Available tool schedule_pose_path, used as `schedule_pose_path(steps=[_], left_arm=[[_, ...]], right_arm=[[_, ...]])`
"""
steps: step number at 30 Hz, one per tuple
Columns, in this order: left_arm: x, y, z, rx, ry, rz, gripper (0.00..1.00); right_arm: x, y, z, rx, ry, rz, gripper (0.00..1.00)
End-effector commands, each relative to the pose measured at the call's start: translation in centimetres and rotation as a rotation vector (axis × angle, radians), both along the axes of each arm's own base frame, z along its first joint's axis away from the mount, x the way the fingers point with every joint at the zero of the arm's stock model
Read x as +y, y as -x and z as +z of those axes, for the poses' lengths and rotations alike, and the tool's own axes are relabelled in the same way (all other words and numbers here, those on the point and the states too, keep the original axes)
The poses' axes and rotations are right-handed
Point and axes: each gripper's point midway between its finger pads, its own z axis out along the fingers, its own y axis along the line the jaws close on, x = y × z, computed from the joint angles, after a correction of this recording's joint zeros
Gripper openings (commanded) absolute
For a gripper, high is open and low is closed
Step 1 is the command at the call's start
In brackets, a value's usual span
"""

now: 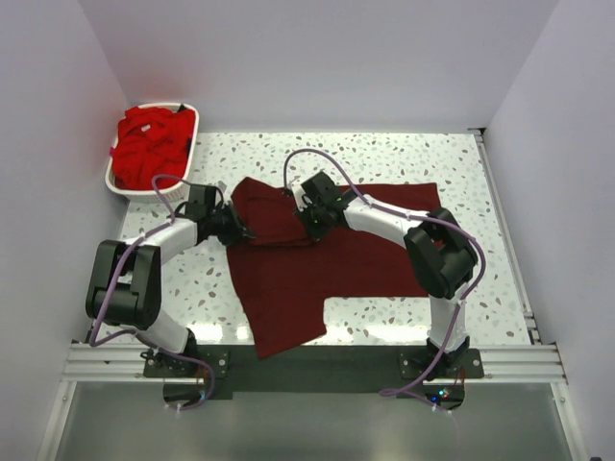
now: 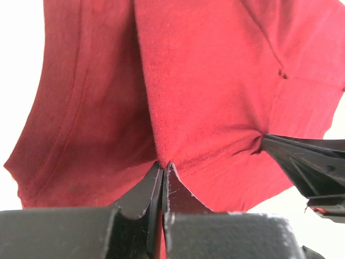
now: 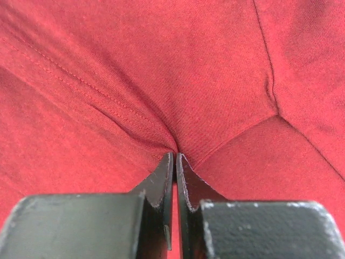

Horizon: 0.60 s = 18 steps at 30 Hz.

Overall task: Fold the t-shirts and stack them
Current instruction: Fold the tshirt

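Left gripper (image 2: 163, 168) pinches the maroon t-shirt (image 1: 307, 274) on the table. Right gripper (image 3: 175, 157) is clamped on the same shirt nearby.

The speckled white tabletop (image 1: 384, 317) is bare at the near right, along the far edge and in a strip at the near left. A dark maroon cloth t-shirt (image 1: 288, 288) covers the centre. A white slotted plastic basket (image 1: 176, 196), heaped with bright red cloth shirts (image 1: 149, 144), blocks the far-left corner. The left arm (image 1: 125, 283) and right arm (image 1: 437, 254) angle inward. The left gripper (image 1: 235, 228) and right gripper (image 1: 310, 224), both clamped on the cloth, leave only a narrow gap between them. White walls (image 1: 317, 67) close off the left, far and right sides.
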Motion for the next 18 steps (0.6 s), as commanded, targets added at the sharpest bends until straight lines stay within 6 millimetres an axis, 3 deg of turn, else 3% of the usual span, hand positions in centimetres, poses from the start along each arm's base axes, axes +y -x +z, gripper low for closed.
schedule_pose_path(steps=[1, 5, 8, 9, 11, 12, 14, 15, 16, 17, 18], left_arm=[[-0.3, -0.4, 0.6, -0.049, 0.034, 0.018, 0.00], [-0.3, -0.2, 0.6, -0.045, 0.049, 0.042, 0.00], [0.0, -0.4, 1.6, -0.072, 0.034, 0.059, 0.14], [0.1, -0.6, 2.6, -0.102, 0.033, 0.063, 0.26], [0.7, -1.3, 3.8, -0.139, 0.005, 0.090, 0.36], [1.1, -1.8, 4.8, -0.167, -0.004, 0.105, 0.48], [2.2, -3.6, 6.6, -0.230, -0.035, 0.152, 0.59], [2.6, -4.3, 6.9, -0.246, -0.046, 0.163, 0.67], [3.3, -6.1, 8.6, -0.308, -0.063, 0.181, 0.70], [3.7, -7.1, 9.2, -0.333, -0.079, 0.187, 0.71], [4.1, -8.5, 8.7, -0.339, -0.102, 0.191, 0.73]], right_arm=[[0.2, 0.3, -0.1, 0.007, 0.004, 0.033, 0.00], [0.4, 0.4, -0.3, 0.017, 0.000, 0.039, 0.05], [0.6, 0.6, 0.5, 0.023, -0.020, 0.039, 0.21], [0.6, 0.5, 1.2, 0.013, -0.027, 0.035, 0.25], [0.3, 0.0, 3.3, -0.024, -0.054, 0.004, 0.37], [-0.3, -0.7, 4.1, -0.037, -0.066, -0.022, 0.42], [-1.4, -1.8, 5.9, -0.058, -0.095, -0.069, 0.55], [-2.9, -3.1, 7.4, -0.070, -0.131, -0.145, 0.59], [-3.8, -3.9, 8.1, -0.076, -0.154, -0.194, 0.65], [-4.9, -5.0, 8.8, -0.099, -0.167, -0.244, 0.66], [-7.4, -6.5, 9.3, -0.105, -0.184, -0.334, 0.68]])
